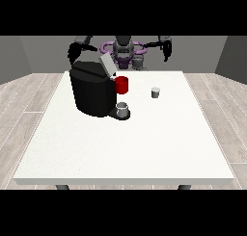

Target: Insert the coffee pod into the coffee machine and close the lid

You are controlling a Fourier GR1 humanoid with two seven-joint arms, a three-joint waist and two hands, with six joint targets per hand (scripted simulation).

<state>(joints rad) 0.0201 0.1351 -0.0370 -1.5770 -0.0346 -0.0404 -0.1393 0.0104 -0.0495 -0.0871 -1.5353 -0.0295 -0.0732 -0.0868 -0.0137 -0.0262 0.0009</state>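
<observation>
- the white surface (125, 148) carries a black coffee machine (94, 93) on its far half, toward the view's left.
- the machine's grey lid (107, 65) stands tilted up and open at its top.
- a red part (122, 85) sits at the machine's front, toward the view's right, just below the raised lid.
- a small grey cup (123, 110) rests on the machine's base, below the red part.
- the coffee pod (155, 92), small and pale grey, stands on the surface to the right of the machine, well apart from it and from both hands.
- the robot hand at the view's left (74, 52) hangs above and behind the machine, touching nothing; i cannot tell how its fingers lie.
- the robot hand at the view's right (167, 51) hangs raised past the surface's far edge, holding nothing; its fingers point downward, but i cannot tell whether they are curled.
</observation>
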